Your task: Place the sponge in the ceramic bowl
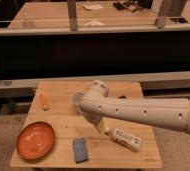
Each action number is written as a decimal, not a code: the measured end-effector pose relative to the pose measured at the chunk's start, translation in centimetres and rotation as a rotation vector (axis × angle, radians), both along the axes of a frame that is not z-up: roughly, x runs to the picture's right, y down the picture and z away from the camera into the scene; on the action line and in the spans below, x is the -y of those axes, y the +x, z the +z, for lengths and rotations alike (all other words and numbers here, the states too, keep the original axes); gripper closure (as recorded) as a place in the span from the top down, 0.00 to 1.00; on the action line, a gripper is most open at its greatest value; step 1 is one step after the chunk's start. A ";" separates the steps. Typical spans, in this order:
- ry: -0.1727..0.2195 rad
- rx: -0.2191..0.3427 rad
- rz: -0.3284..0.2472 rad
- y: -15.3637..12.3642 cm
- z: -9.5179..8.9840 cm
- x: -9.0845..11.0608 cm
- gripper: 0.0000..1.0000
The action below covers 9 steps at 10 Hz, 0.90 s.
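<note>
The blue sponge (79, 150) lies flat near the front edge of the wooden table (63, 125). Left of it sits the ceramic bowl (35, 140), a wide shallow orange dish with nothing in it. My white arm (138, 112) reaches in from the right across the table. The gripper (99, 127) hangs below the arm's bend, mostly hidden by it. It is a little above and to the right of the sponge, close to one end of a white bottle.
A white bottle (123, 139) lies on its side right of the sponge. A small white cup (77, 99) stands at the table's middle back, partly behind the arm. A small orange item (45, 102) lies back left. Long benches stand behind.
</note>
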State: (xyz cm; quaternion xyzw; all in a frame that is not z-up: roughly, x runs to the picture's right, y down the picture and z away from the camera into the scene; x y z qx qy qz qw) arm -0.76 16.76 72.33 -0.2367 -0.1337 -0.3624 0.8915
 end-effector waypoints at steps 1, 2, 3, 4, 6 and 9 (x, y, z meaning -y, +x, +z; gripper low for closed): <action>0.000 0.008 -0.005 -0.2 0.0 -0.1 0.80; -0.002 0.019 -0.016 -0.4 0.0 -0.3 0.80; -0.003 0.028 -0.026 -0.7 0.0 -0.5 0.80; -0.008 0.048 -0.049 -1.6 0.2 -1.2 0.80; -0.012 0.074 -0.079 -2.8 0.2 -1.9 0.80; -0.015 0.102 -0.105 -3.2 0.4 -2.4 0.80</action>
